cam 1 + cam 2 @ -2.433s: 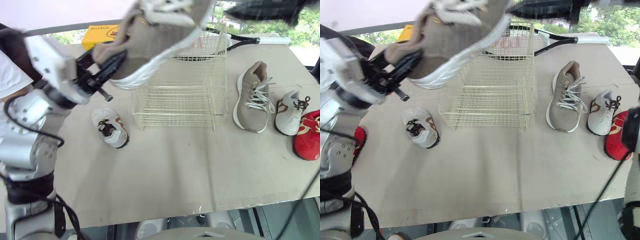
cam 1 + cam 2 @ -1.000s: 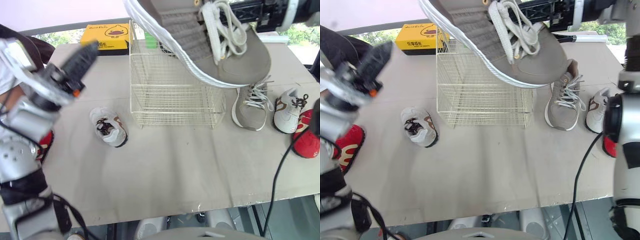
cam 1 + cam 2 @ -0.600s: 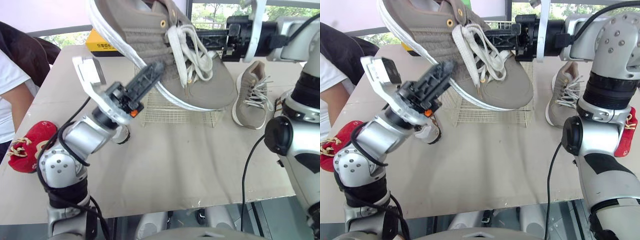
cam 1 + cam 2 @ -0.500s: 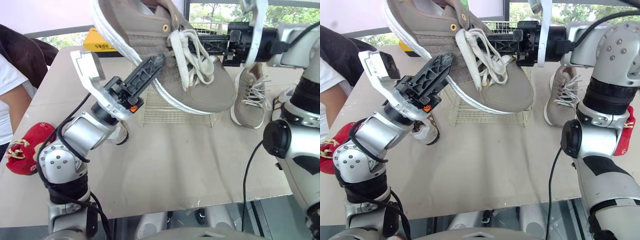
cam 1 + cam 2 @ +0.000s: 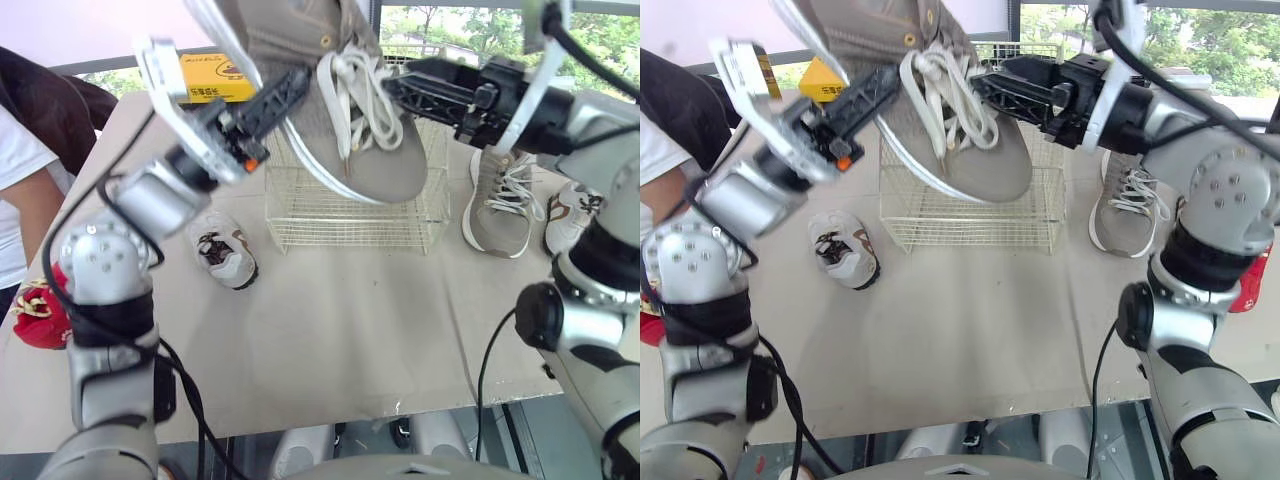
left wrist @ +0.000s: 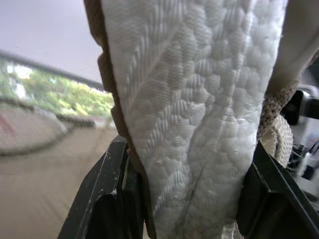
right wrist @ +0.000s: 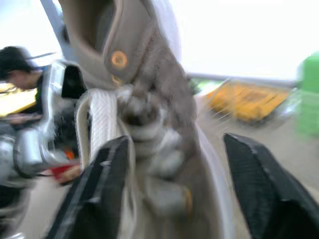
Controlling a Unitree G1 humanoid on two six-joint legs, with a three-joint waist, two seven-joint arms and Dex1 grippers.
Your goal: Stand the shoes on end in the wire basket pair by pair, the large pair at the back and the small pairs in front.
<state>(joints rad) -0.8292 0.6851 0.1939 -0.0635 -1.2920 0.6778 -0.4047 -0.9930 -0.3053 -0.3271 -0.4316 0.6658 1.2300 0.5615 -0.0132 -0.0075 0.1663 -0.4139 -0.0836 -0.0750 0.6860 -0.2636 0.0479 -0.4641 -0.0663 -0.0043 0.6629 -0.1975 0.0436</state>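
To stand it toe-down in the wire basket (image 5: 350,215), the left gripper (image 6: 189,169) clamps the large shoe (image 5: 340,110) by its sole (image 6: 189,74), the right gripper (image 7: 177,149) gaping around the laces (image 5: 350,90).

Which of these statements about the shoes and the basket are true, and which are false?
1. The left gripper clamps the white sole of a large taupe shoe between its fingers. True.
2. No shoe is seen inside the wire basket. True.
3. The second large taupe shoe stands on end inside the basket. False: it lies flat on the table, to the right of the basket.
4. A small white shoe sits on top of the basket. False: it lies on the table, to the left of the basket.
5. The held shoe is raised off the table. True.
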